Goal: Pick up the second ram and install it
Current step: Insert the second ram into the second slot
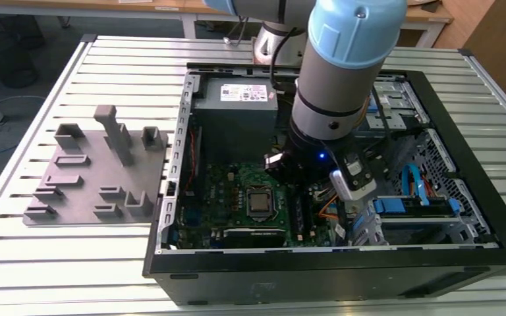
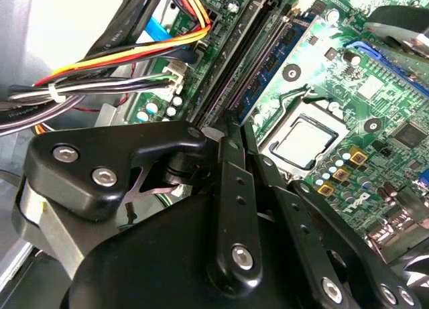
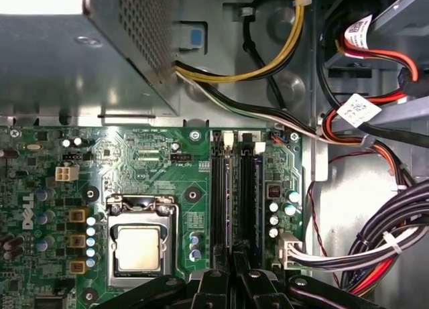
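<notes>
Grey tray (image 1: 77,191) on the desk (image 1: 24,263), at the exterior view's left: I see no stick in its slots. Right of it is the open PC case (image 1: 323,276), with the arm reaching in past the processor chip (image 1: 259,201). In both wrist views the gripper (image 3: 232,279) sits in line with the memory slots. Its fingers (image 3: 214,285) are drawn together, apparently pinching the second ram (image 2: 268,64) by its top edge. The stick stands on edge along a slot, likely so it can be pushed straight down. Can't tell if it's seated or latched.
</notes>
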